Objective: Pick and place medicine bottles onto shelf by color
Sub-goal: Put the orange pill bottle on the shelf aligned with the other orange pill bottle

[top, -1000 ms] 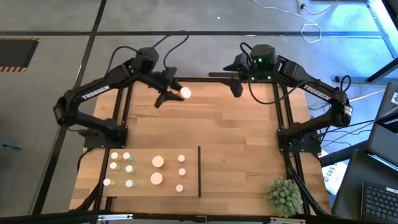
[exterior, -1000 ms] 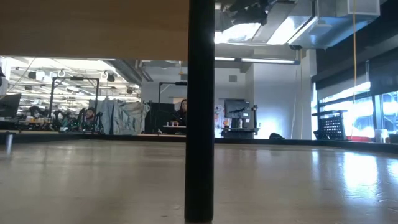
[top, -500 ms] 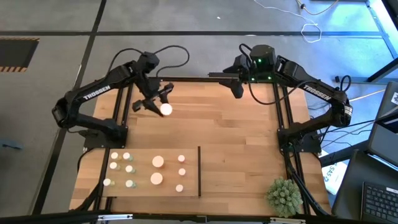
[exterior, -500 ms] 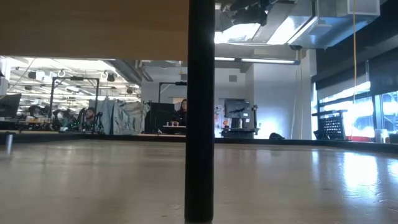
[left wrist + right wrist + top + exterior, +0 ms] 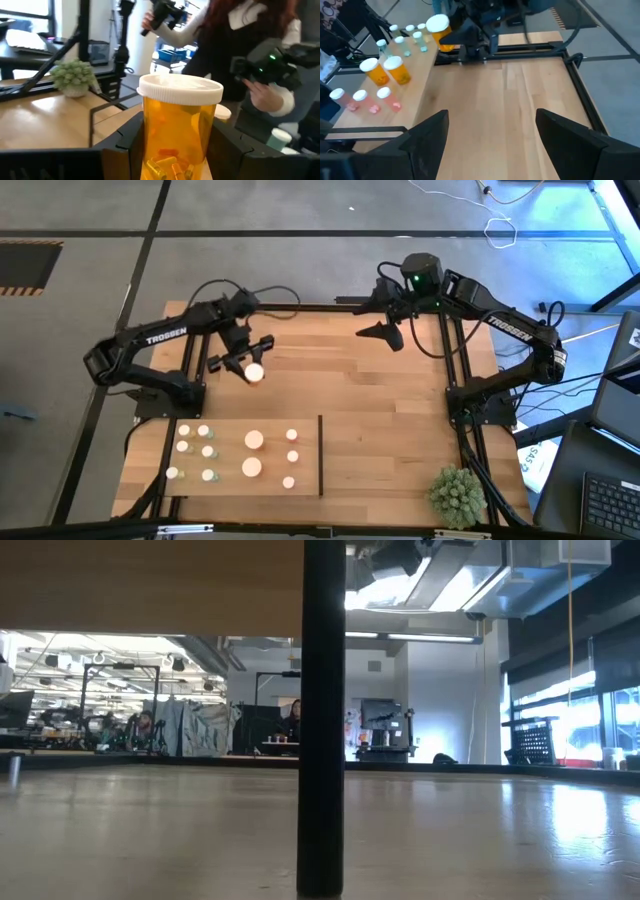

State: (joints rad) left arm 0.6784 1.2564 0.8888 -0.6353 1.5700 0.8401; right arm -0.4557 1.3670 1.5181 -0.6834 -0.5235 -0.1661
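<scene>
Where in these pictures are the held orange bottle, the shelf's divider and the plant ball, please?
orange bottle [image 5: 177, 127], left wrist view, on its body.
divider [image 5: 320, 455], high view, mid-length.
plant ball [image 5: 457, 494], high view, its middle.

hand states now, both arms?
Left hand: closed on an orange medicine bottle, carried above the table's far left.
Right hand: open, empty, over the table's far right.

High view: straight down over whole planked wooden tabletop. Low view: level, at surface height. Both wrist views share the orange white-capped bottle.
</scene>
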